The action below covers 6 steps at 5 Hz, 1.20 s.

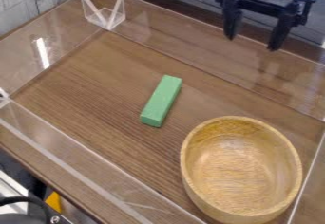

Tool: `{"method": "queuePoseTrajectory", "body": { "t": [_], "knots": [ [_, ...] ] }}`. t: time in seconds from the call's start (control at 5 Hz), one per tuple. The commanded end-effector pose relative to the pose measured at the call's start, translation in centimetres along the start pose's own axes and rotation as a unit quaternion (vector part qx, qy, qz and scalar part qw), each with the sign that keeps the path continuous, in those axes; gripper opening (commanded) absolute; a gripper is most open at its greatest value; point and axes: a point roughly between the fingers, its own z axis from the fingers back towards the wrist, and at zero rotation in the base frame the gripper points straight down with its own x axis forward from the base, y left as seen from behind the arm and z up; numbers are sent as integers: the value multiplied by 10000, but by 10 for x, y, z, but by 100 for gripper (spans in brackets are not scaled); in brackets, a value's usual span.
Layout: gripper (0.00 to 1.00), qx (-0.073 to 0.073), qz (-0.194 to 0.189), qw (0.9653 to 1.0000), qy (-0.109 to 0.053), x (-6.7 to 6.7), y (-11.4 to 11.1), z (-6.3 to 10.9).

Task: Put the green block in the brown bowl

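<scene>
While the gripper point(256, 33) hangs at one o'clock with fingers spread wide and empty, the green block point(160, 100) lies mid-desk point(89, 85), apart from the brown bowl point(240, 166) at five o'clock near the edge.

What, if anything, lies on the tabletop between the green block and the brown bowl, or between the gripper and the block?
Nothing visible. Bare wood separates the green block from the brown bowl, and the open gripper, at the far edge, has only bare table between it and the block.
</scene>
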Motion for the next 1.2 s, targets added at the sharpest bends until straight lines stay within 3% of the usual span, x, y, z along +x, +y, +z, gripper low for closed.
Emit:
{"method": "queuePoseTrajectory", "body": {
  "t": [0.0,0.4,0.6,0.8,1.0],
  "knots": [
    [100,-48,10,9997,-227,0,-13,4],
    [100,-7,-699,9976,4,-23,32,-11],
    [100,19,-841,9964,68,-41,67,-24],
    [100,55,-480,9988,-10,-56,92,-22],
    [100,77,-284,9995,-70,-57,85,-25]
  ]
}}
